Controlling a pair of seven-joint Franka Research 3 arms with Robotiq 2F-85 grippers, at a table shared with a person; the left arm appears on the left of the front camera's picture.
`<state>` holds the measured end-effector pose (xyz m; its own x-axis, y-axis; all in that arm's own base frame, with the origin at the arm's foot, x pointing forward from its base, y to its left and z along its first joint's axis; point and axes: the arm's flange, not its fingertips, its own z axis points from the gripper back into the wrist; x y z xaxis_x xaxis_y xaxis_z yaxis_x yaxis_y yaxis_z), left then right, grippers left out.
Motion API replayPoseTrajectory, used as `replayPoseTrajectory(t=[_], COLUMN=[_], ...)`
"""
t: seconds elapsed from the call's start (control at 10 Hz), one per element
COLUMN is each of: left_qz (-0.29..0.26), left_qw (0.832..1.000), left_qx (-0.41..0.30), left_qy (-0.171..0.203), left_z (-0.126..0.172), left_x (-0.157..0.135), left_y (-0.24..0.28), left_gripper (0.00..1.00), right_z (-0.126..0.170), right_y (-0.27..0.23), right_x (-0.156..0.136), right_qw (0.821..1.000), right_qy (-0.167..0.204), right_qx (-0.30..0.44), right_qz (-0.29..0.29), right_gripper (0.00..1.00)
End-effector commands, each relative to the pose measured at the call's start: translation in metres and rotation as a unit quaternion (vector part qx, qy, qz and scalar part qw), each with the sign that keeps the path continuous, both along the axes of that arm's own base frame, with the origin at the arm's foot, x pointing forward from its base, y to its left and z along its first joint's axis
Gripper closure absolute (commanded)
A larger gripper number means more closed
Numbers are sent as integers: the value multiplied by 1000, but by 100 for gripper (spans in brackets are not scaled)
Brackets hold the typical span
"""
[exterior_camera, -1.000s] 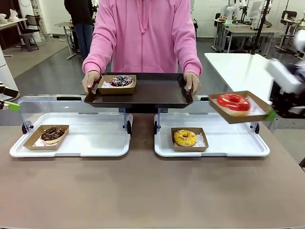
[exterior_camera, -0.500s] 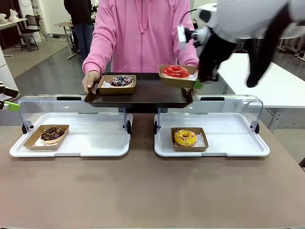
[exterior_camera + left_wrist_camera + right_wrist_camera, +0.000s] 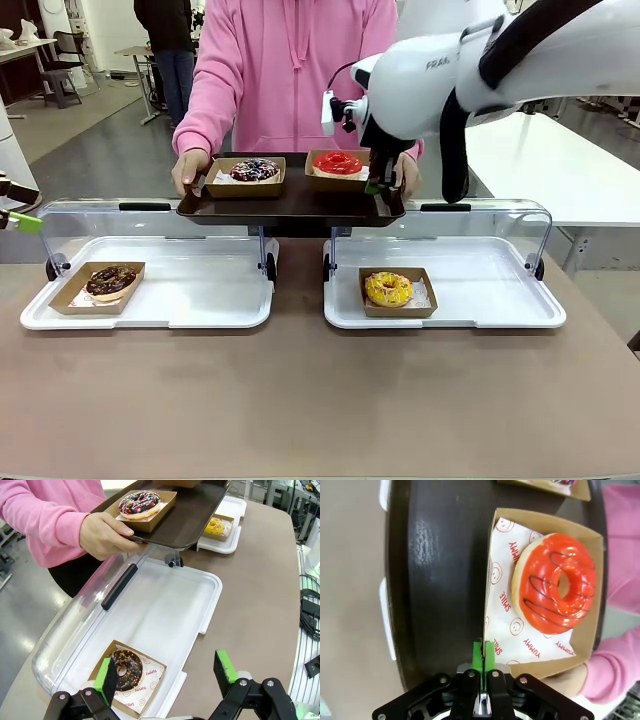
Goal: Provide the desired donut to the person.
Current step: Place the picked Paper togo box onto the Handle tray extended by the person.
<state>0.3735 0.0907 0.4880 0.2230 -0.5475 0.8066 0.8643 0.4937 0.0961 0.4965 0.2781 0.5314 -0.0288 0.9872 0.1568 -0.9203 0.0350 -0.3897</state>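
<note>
Open run along the near edge of the tabletop (image 3: 300, 400). Two white bins (image 3: 440, 310) with raised clear lids (image 3: 480, 225) along the far edge. Held tray (image 3: 300, 200) above, middle bare between two boxes (image 3: 246, 176).

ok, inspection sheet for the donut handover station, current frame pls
Surface: brown table, two white display trays, lids open.
Job's things: red donut box over the person's dark tray, beside the sprinkle donut; chocolate donut and yellow donut in display trays.
Clutter: nothing seen.
Grippers: right tool shut on the box wall; left tool open, empty.
Cables: black bundle off table edge.
Surroundings: lab benches, another person behind.
</note>
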Motion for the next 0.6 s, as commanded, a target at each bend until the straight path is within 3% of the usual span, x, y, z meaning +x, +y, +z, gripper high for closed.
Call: replayPoseTrajectory(t=[0.0,0.3,0.4,0.5], left_qz=[3,3,3,3], left_qw=[1000,1000,1000,1000], left_qx=[-4,-4,-4,-4], left_qy=[0,0,0,0], left_z=[0,0,0,0], left_x=[0,0,0,0], left_y=[1,1,1,1], left_gripper=[0,0,0,0], right_z=[-1,-3,0,0], right_y=[9,9,6,4], right_x=[5,3,2,3], right_qw=[1000,1000,1000,1000], right_qy=[-7,10,17,18], right_qx=[-18,-29,-20,-5], right_qz=[-19,-3,3,13], right_gripper=[98,98,38,38])
